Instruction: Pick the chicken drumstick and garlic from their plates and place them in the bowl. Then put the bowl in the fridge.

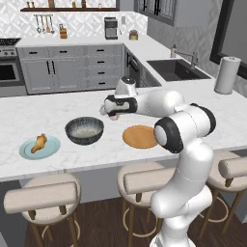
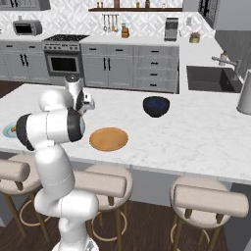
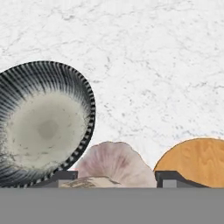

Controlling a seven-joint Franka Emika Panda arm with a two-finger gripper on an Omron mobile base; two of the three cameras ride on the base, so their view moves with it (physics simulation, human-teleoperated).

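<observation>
The pale, pink-tinged garlic [image 3: 114, 162] sits between my fingertips [image 3: 169, 177], with my gripper [image 3: 116, 178] shut on it. The gripper [image 1: 112, 114] hangs over the counter, just behind the gap between the bowl and the orange-tan plate [image 1: 139, 136], which is bare. The speckled dark grey bowl [image 1: 84, 130] has nothing in it and lies to the left of the garlic in the hand view, as the bowl [image 3: 41, 124]. The golden drumstick [image 1: 38, 143] lies on the pale blue-green plate [image 1: 29, 152] at the counter's left. The fridge is out of view.
A dark blue bowl [image 2: 156, 106] stands further along the island. A paper towel roll [image 1: 227, 75] and a sink [image 1: 176, 70] are at the right. Stools [image 1: 41, 198] line the near counter edge.
</observation>
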